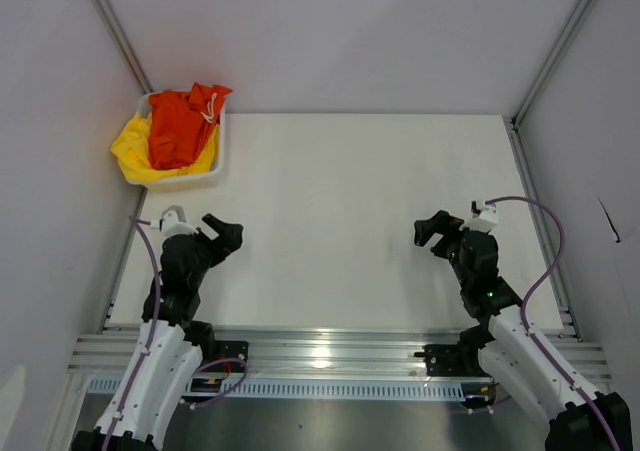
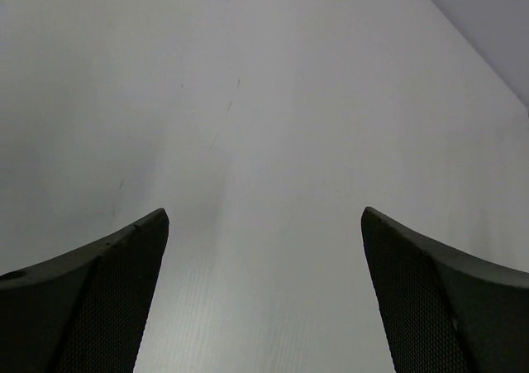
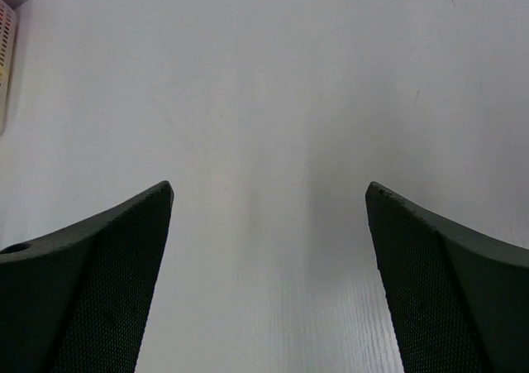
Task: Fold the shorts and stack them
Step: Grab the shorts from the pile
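Note:
Orange-red shorts (image 1: pixel 180 126) with a white drawstring lie crumpled on top of yellow shorts (image 1: pixel 133 151), both piled in a white basket (image 1: pixel 214 167) at the table's far left corner. My left gripper (image 1: pixel 226 233) hovers low near the front left of the table, open and empty, well short of the basket. My right gripper (image 1: pixel 432 231) mirrors it at the front right, also open with nothing between its fingers. In the left wrist view the left gripper (image 2: pixel 264 216) frames only bare table, and in the right wrist view the right gripper (image 3: pixel 269 189) does the same.
The white table (image 1: pixel 360 211) is walled by grey panels on the left, back and right. A metal rail (image 1: pixel 330 356) runs along the near edge by the arm bases. The slotted strip along the near edge (image 3: pixel 5 50) shows at the far left of the right wrist view.

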`<state>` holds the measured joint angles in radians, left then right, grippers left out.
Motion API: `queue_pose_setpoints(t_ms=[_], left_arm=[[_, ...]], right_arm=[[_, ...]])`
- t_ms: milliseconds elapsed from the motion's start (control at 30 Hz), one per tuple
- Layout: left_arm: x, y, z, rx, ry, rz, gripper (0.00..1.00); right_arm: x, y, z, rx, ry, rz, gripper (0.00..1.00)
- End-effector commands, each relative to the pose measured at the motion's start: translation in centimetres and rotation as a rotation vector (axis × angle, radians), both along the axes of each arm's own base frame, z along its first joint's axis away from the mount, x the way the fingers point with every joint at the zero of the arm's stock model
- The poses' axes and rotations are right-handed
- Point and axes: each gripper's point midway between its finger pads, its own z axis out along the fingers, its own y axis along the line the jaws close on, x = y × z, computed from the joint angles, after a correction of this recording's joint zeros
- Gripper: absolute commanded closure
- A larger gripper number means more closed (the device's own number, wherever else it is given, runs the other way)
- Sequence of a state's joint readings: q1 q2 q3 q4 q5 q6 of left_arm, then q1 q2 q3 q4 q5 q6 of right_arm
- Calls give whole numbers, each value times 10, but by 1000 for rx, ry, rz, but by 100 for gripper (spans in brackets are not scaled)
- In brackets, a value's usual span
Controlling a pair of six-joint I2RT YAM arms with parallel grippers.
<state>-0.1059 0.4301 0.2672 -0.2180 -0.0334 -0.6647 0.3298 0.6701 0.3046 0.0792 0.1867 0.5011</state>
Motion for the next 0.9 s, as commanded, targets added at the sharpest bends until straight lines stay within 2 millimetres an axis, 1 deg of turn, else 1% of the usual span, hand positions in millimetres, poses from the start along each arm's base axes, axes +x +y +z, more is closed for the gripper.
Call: queue_pose_setpoints(t_ms=[0,33,67,100,200,233,267,300,333,367,400,433,467,500,533,567,600,633,667,700,733,767,800,833,867], left_arm=[[21,10,46,-87,-42,131,1],[30,15,78,-88,-91,164,1],[34,18,82,-80,-81,179,1],[48,22,114,-70,-106,203,1],[68,33,127,-43,-43,260,1],[83,37,132,-31,13,274,1],[96,45,160,-40,-15,286,1],[106,48,185,-45,-38,289,1],[111,50,180,-42,15,293,1],[129,68,187,-50,29,332,1],[138,73,205,-54,3,343,1],[144,79,207,-59,14,359,1],[156,89,194,-60,59,384,1],[165,93,217,-70,14,384,1],[172,97,216,-75,22,393,1],[176,105,221,-83,20,414,1],[189,111,213,-85,43,424,1],[194,115,208,-88,58,432,1],[199,122,208,-99,57,452,1],[209,126,193,-102,87,458,1],[215,130,193,-104,82,465,1],[221,133,186,-109,93,475,1],[231,137,169,-108,123,481,1],[237,139,169,-110,121,481,1],[243,140,161,-109,138,482,2]], right_arm=[[2,-2,2,10,-16,-17,0],[2,-2,0,11,-11,-18,1],[2,-1,1,12,-12,-15,1],[2,-2,-1,11,-8,-17,1],[3,-1,-2,11,-6,-14,1],[3,-1,-1,11,-8,-14,1],[3,-1,-1,12,-6,-14,1],[3,-1,-2,11,-4,-12,1],[3,-1,-1,12,-6,-11,1],[2,0,-1,15,-7,-10,1],[2,0,-2,14,-5,-10,1],[2,-1,-2,15,-5,-12,1],[2,0,-2,15,-5,-10,0],[2,0,-2,13,-4,-10,1],[3,-1,-2,14,-4,-13,0],[2,-1,-1,14,-6,-13,1],[2,-1,-1,13,-6,-13,0],[2,-1,-1,14,-4,-13,1],[2,-1,-1,14,-6,-15,0],[2,-1,-1,14,-6,-15,1],[2,-2,-1,17,-7,-17,0],[2,-1,-1,18,-5,-14,1],[2,-1,0,20,-8,-13,0],[2,-1,-1,18,-6,-13,1],[2,0,0,19,-8,-11,1]])
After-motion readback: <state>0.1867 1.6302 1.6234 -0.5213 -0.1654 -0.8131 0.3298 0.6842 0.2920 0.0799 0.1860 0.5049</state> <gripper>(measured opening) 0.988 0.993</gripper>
